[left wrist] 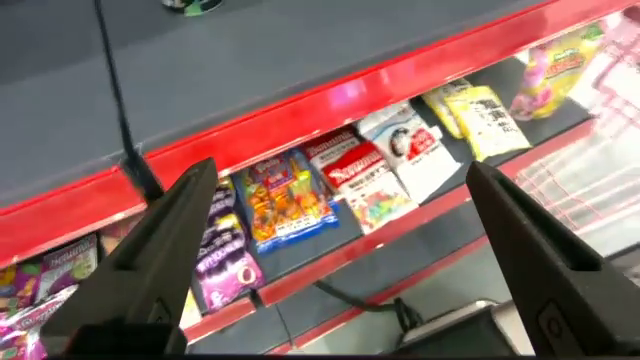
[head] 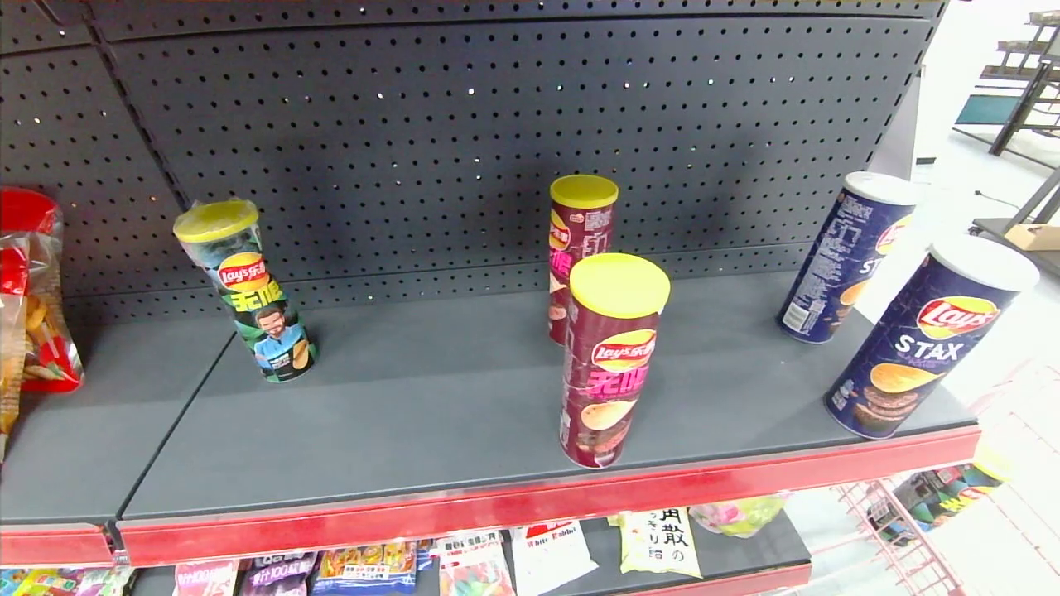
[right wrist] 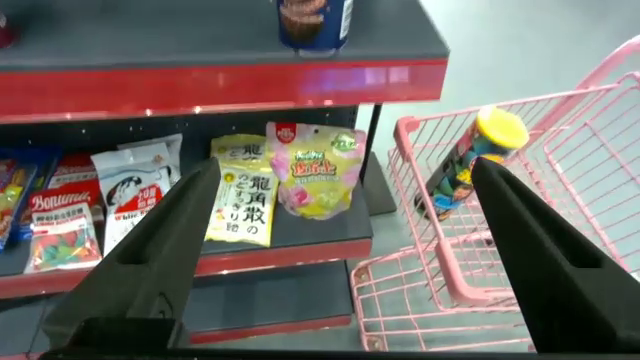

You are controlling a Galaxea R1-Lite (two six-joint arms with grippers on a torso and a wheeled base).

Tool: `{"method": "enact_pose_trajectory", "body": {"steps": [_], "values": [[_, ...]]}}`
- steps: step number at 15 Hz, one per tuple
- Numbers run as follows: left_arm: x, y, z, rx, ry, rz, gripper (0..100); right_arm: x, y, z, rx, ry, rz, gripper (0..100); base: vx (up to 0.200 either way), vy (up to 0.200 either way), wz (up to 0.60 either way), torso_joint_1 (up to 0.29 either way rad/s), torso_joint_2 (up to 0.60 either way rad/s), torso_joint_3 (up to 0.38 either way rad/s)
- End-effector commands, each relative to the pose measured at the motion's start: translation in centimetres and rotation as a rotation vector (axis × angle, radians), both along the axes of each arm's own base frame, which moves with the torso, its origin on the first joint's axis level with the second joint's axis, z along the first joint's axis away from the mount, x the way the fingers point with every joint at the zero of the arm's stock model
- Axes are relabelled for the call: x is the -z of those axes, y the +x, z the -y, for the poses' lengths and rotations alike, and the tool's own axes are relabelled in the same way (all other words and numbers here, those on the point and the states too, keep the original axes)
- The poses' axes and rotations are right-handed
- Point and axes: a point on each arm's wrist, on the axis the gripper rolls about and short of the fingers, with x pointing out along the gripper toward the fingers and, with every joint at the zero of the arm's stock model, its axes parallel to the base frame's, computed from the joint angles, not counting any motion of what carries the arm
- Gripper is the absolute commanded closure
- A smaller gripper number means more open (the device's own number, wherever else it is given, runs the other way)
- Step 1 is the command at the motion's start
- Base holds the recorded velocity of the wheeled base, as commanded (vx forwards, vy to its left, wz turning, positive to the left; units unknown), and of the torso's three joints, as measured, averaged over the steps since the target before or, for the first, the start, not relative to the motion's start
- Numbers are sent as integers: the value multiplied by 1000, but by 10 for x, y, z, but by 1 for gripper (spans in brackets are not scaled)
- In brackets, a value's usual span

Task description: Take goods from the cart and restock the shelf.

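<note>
The goods to be taken next are judged to be the yellow-lidded can [right wrist: 468, 168] that is seen inside the pink cart [right wrist: 580, 215]. The cart is placed to the right of the shelf [head: 431, 414] and lower than its top board, near the robot. The can is leaned in the corner of the basket, its long axis tilted, with the lid up and the base down on the wire floor. The right gripper [right wrist: 344, 166] is held in front of the lower shelf [right wrist: 300, 235], empty, with its two fingers spread wide. The can is not seen in the gap between them but beyond the tip of one finger, on the cart side. So the right arm is judged the nearer one, and a turn to the right and down will probably be needed before the fingers can be closed across the can's body. The left gripper [left wrist: 340, 168] is also empty and spread apart, held farther left before the snack bags [left wrist: 290, 200]. On the top board five cans are already stood: one green [head: 244, 290] at the left, two maroon [head: 609, 360] in the middle, two blue [head: 927, 335] at the right, with free space between them.
</note>
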Motion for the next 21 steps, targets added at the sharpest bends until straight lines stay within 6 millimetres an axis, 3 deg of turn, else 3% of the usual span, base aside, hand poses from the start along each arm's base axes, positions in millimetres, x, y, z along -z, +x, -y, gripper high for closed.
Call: {"method": "enact_pose_trajectory", "body": {"steps": [1, 10, 14, 17, 21], "values": [[11, -2, -1, -7, -2, 12, 0, 7, -3, -1, -6, 14, 34, 0, 0, 0, 0, 0, 0, 0], [13, -1, -1, -1, 6, 27, 0, 7, -3, -1, 4, 38, 40, 0, 0, 0, 0, 0, 0, 0], [13, -1, -1, -10, 0, 25, 0, 7, -3, -1, 4, 36, 40, 0, -200, 0, 0, 10, 10, -1], [13, -2, -2, -5, -8, 39, 0, 7, -3, -1, 5, 36, 40, 0, 0, 0, 0, 0, 0, 0], [14, -3, -2, -2, -14, 52, 0, 7, -3, -1, 2, 35, 40, 0, 0, -200, 0, 7, -1, 4]]}}
